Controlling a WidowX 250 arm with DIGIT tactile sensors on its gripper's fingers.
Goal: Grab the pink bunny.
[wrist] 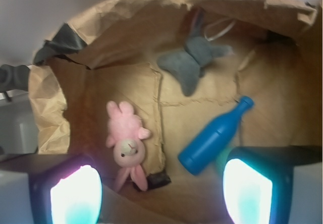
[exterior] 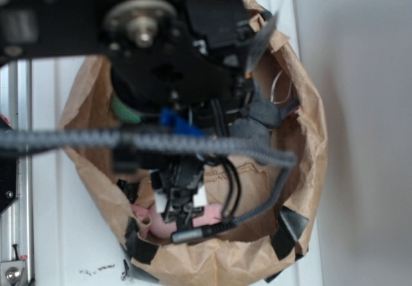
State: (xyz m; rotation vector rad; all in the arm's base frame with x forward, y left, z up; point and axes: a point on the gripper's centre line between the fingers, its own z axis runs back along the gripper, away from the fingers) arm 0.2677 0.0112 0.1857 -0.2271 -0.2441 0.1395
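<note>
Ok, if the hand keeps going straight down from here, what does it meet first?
Probably the paper floor of the bag, between the pink bunny and the blue bottle. The hand is open and neither sits squarely between its fingers, though depth is hard to judge.

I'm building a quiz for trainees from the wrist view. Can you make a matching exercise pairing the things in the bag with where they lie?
Things:
1. pink bunny
2. grey plush
3. blue bottle
4. black tape

Places in the wrist view:
A. top centre, against the bag's far wall
B. on the bag's rim, upper left
C. lower left of the bag floor
D. right of centre, lying tilted, neck pointing up-right

Pairs: 1-C, 2-A, 3-D, 4-B
</note>
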